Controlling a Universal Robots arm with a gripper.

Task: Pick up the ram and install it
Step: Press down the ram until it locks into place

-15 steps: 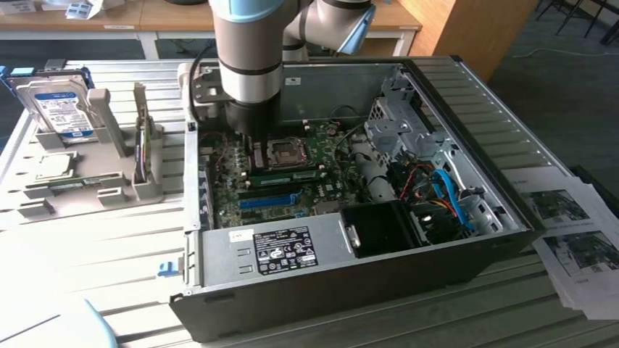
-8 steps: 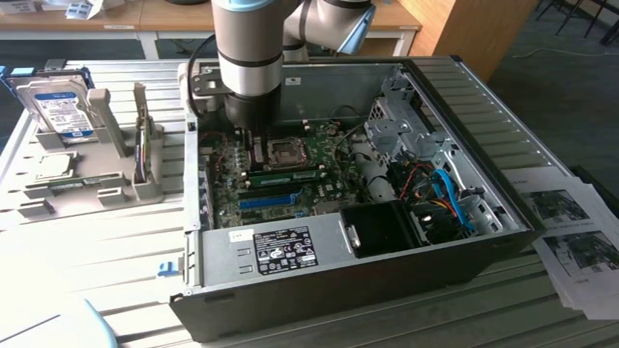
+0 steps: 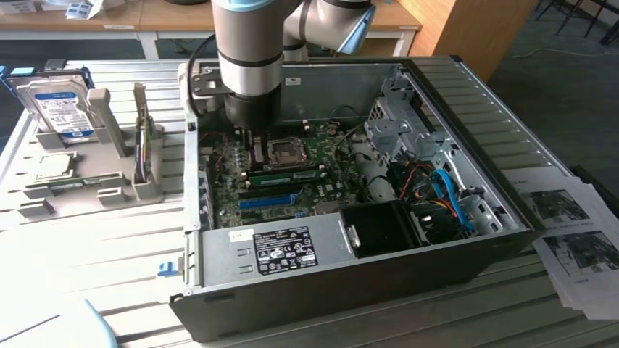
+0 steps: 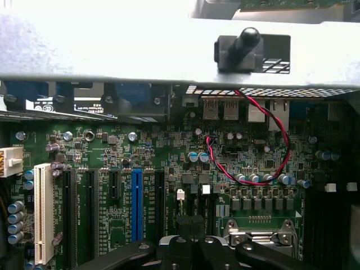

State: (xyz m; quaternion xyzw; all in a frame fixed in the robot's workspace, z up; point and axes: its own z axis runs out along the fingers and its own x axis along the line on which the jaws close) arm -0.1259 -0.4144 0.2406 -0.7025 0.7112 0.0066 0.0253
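**Arm down inside the open computer case, jaws closed**

A black, open-sided desktop computer case lies on a white slatted table. Behind the table are pale wooden desks, a wooden cabinet side and dark carpet. Printed paper sheets lie on the table at the exterior view's right. At its left, a grey plastic parts holder carries an upright silver hard drive with a blue-white label.

The grey robot arm with blue joint caps reaches straight down into the case. Its black gripper sits low over the green motherboard, just beside the square metal processor socket.

The ram, a thin green circuit-board stick, lies lengthwise in the case right beside that socket. It is on the side toward the boxed power supply with the black-and-white label, and close to the gripper. Whether it is fully seated cannot be told.

The exterior view also shows the drive cage and the blue cables at the far end of the case.

The wrist view gives the board close up, with a long bright blue slot strip, a white slot and a twisted red-and-black wire. The grey rear wall of the chassis is visible too. The gripper appears here with its black jaws drawn together. Nothing can be made out between them.
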